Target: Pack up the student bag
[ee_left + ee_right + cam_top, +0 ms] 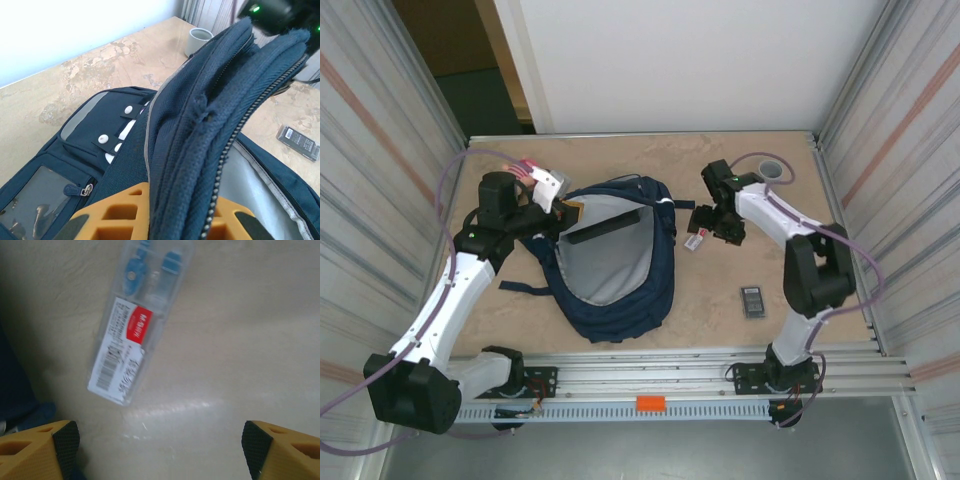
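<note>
Reach favours our right gripper [160, 445], spread wide just behind the clear case [135, 325] lying lengthwise away from it, beside the student bag [642, 300] whose rim our left gripper [165, 222] pinches.

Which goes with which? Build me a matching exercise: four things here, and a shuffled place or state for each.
1. student bag
2. clear stationery case
3. grey cup
4. left end effector

A. far right corner of the table
B. shut on the bag's rim
C. lying open, grey lining showing
D. flat on the table by the open right end effector

Pairs: 1-C, 2-D, 3-A, 4-B
</note>
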